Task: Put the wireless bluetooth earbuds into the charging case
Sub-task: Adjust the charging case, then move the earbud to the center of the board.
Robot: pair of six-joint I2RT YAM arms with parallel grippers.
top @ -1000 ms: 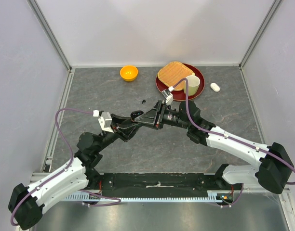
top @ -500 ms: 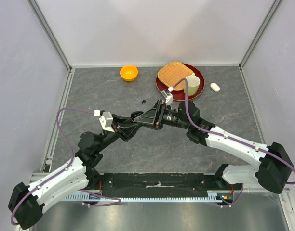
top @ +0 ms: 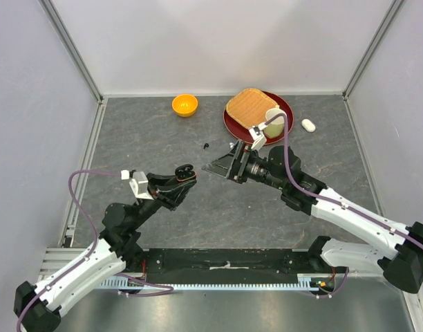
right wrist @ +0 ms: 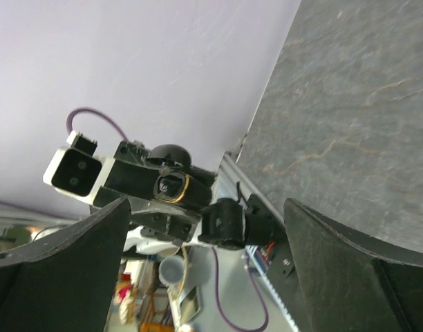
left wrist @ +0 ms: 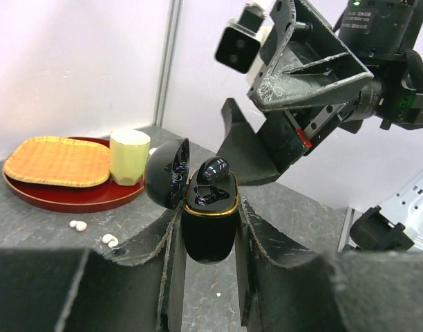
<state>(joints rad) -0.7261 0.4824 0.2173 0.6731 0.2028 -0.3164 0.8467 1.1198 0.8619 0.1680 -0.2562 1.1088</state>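
One black earbud (left wrist: 213, 169) now sits in the open black charging case (left wrist: 210, 232), mid-frame in the L wrist view, w/ the case pinched tight in the left gripper (top: 184, 171). Right gripper (top: 222, 159) has let go: jaws wide, empty, drawn off rightward. Another black bud (top: 207, 146) lies upper-centre on the table (top: 128, 138), prob. next.

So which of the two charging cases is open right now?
The black charging case, gripped by the left tool: its lid is flipped back, a black earbud showing inside. The white case beside the red plate looks closed.
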